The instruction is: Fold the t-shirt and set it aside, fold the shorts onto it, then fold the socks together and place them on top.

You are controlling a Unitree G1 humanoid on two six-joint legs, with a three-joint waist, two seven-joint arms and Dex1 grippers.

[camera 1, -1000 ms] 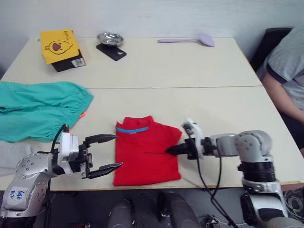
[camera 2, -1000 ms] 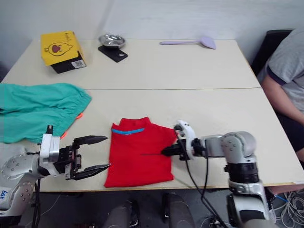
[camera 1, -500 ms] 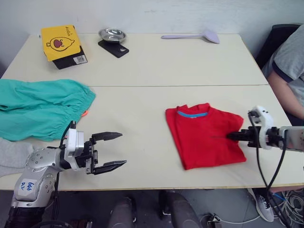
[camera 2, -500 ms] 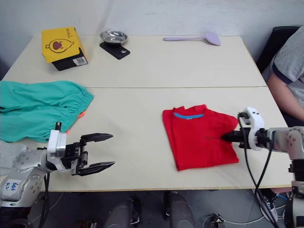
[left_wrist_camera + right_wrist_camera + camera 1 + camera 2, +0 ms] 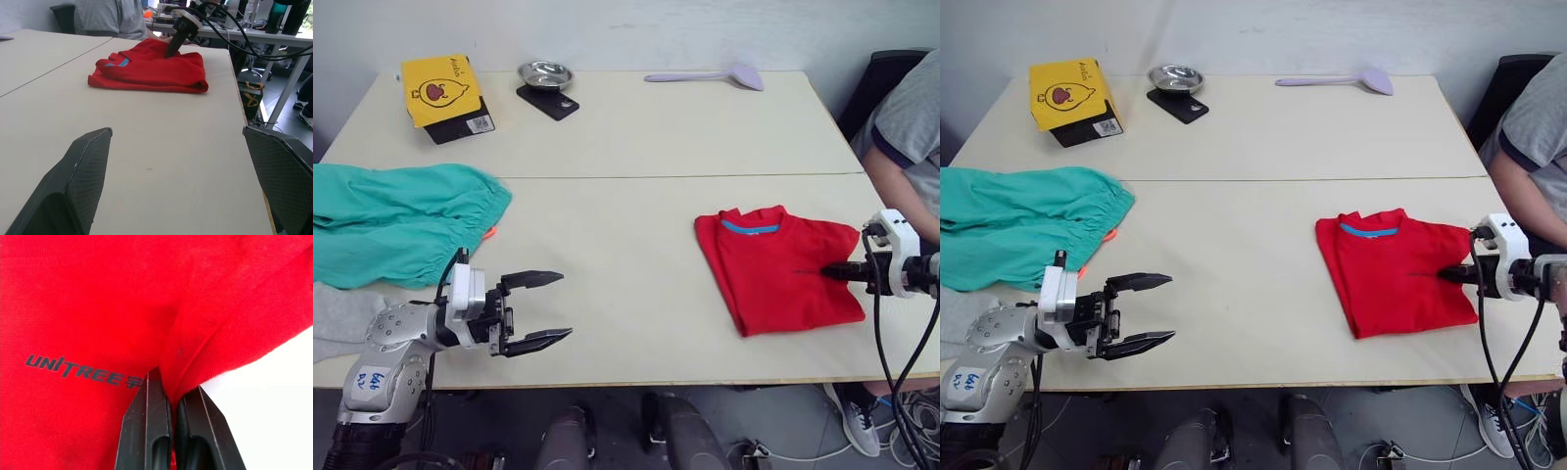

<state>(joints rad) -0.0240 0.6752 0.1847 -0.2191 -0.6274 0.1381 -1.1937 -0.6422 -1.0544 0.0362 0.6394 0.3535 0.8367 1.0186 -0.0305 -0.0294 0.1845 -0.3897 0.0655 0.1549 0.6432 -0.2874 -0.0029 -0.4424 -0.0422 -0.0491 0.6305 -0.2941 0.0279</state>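
A: The t-shirt (image 5: 776,267), bright red and folded into a compact rectangle, lies flat on the right side of the pale table (image 5: 636,137), near the front edge. A blue strip shows inside its collar, which faces the far side of the table.

B: Where is it relative to the right gripper (image 5: 1451,275)?

A: The gripper reaches in from the table's right edge, and its two black fingers are pinched together on the shirt's right-hand edge. In the right wrist view the fingertips (image 5: 156,396) close on a fold of red cloth just beside printed black lettering.

B: And the left gripper (image 5: 548,308)?

A: It hovers over bare table near the front left, well apart from the shirt. Its fingers are spread wide, gripping nothing.

B: The other clothes?

A: The teal-green shorts (image 5: 396,220) lie spread at the left edge, an orange drawstring (image 5: 488,233) peeking out. A patch of light grey cloth, likely the socks (image 5: 337,318), sits just in front of them.

B: Anything else?

A: At the far side are a yellow box (image 5: 438,88), a small metal bowl (image 5: 544,74) on a black pad, and a lilac spatula (image 5: 710,75). A person in a grey shirt (image 5: 906,122) sits at the right.
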